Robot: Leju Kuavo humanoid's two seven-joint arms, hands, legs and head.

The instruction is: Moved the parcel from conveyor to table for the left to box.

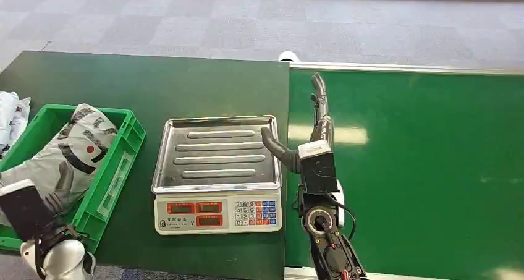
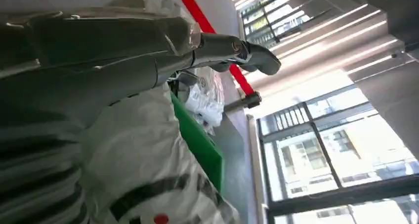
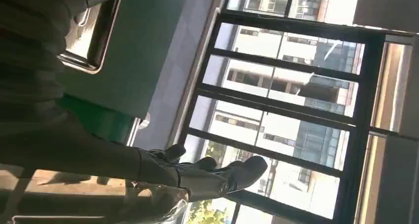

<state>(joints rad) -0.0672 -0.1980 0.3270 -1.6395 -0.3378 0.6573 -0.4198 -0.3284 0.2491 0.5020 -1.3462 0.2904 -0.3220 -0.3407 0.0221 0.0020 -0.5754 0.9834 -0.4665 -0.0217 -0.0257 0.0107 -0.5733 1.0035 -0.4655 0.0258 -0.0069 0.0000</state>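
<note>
The silver metal scale with a flat ribbed tray (image 1: 216, 151) sits at the right end of the dark green table (image 1: 154, 82). Left of the scale stands a green plastic box (image 1: 117, 162) with open top. Inside the box lies the parcel, a soft grey and white plastic bag with black stripes and a small red dot (image 1: 77, 147). The bag fills most of the box, and its top end sticks up over the far rim. Further left of the scale, past the box, some white plastic bags (image 1: 11, 116) lie on the table.

The left hand (image 1: 59, 190) is down in the box, on the parcel. From the left wrist view its fingers (image 2: 247, 53) reach out straight beside the bag, and the hand has let go of it.

Right of the scale runs the bright green conveyor belt (image 1: 420, 162). The right hand (image 1: 306, 131) hangs over the belt's near edge, just beside the scale. Its fingers point straight away from the robot and its thumb sticks out over the tray's corner. It holds nothing.
</note>
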